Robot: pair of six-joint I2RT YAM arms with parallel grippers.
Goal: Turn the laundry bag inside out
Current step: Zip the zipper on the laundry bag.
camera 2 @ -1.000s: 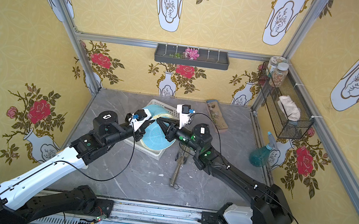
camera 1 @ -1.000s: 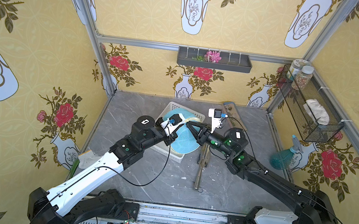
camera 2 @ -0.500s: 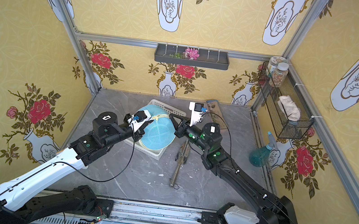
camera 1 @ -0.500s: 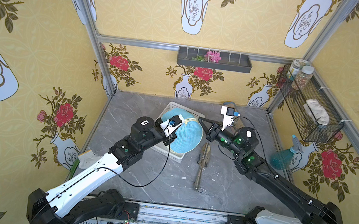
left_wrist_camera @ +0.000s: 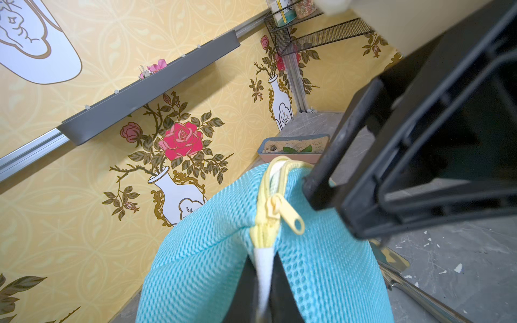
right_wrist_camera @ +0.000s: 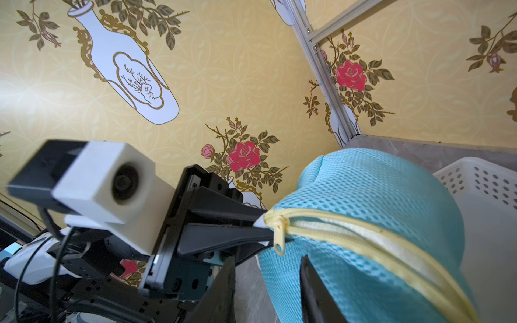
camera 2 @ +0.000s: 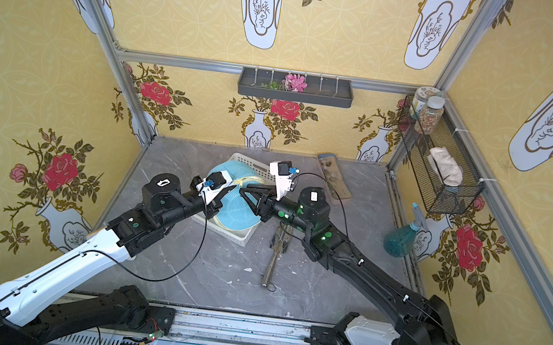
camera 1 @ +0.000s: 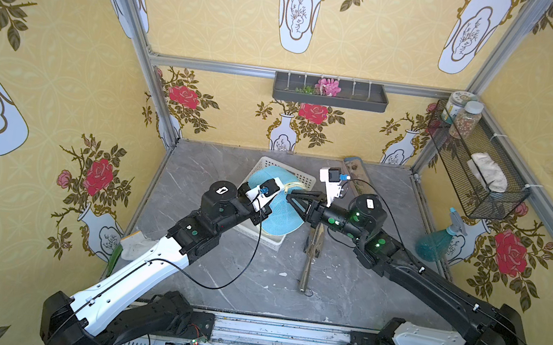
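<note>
In both top views I see the laundry bag, a light-blue mesh drum with pale yellow zip trim, sitting over the white perforated basket in the middle of the table, a little toward the far side. The left gripper comes in from the left with its fingers pressed together on a white tab at the end of the zip, and the yellow zip pull hangs just beside them. The right gripper reaches in from the right with its fingers apart. One finger lies against the mesh near the zip, though I cannot tell whether it presses in. The table is grey with a marble pattern and dotted with small white specks. A long metal tool lies on it just right of the basket. A shallow tray of sandy soil sits at the far right, and a teal spray bottle stands at the right edge. Yellow wallpaper with roses and vases covers the walls. A grey shelf hangs on the far wall and a black wire rack on the right one.
</note>
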